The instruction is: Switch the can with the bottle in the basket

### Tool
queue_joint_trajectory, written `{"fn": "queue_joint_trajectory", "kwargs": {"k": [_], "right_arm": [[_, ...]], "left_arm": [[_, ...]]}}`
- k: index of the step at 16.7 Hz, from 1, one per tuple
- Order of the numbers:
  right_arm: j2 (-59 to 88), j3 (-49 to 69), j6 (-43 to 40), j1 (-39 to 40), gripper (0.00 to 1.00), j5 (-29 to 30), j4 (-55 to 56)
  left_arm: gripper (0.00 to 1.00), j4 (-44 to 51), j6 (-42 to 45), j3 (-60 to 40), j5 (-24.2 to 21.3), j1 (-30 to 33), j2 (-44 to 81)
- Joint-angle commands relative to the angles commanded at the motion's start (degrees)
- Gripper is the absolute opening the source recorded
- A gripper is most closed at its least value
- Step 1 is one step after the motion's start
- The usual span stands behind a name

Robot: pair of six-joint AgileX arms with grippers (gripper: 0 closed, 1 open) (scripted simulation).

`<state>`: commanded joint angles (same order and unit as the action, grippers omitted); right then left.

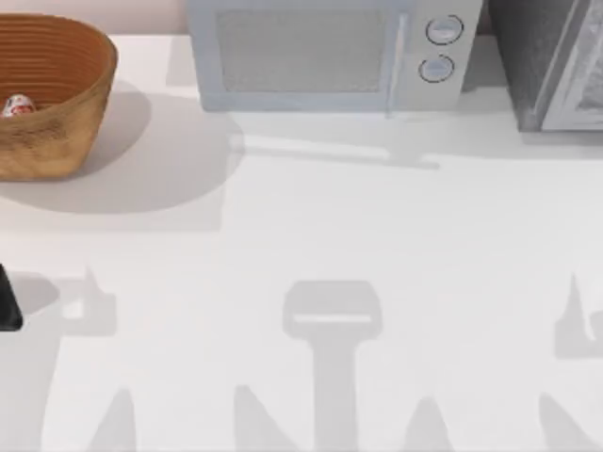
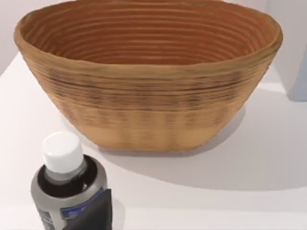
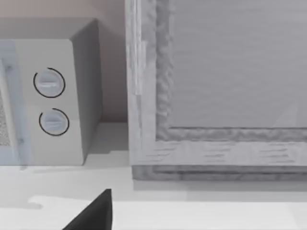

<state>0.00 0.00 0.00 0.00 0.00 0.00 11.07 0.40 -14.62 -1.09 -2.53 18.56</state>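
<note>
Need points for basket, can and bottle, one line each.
basket [image 2: 144, 115], left wrist view: ribbed outer wall facing the camera.
can [image 1: 16, 105], top view: white-and-red side, lying inside the basket at the table's far left.
bottle [image 2: 61, 151], left wrist view: white cap, in front of the basket.

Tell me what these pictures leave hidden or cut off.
- Small white red-marked can: top view, mostly hidden by the woven orange-brown wicker basket wall.
- White-capped grey bottle: left wrist view, base cut by the edge, partly behind a dark finger.
- Basket floor: left wrist view, hidden by its front wall.
</note>
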Motion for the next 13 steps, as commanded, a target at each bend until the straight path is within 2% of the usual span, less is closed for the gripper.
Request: {"fn": "queue_joint_trajectory", "kwargs": {"k": [5,13], "right_arm": [[0.00,0.00,0.00,0.00,1.00,0.00,0.00],[0.00,0.00,0.00,0.00,1.00,0.00,0.00]], "left_arm": [[1.00,12.84,1.08,-22.18,-2.27,-2.52,23.29],[1.00,35.36,4.38,-68.73,-7.56,-6.27,67.20]]}}
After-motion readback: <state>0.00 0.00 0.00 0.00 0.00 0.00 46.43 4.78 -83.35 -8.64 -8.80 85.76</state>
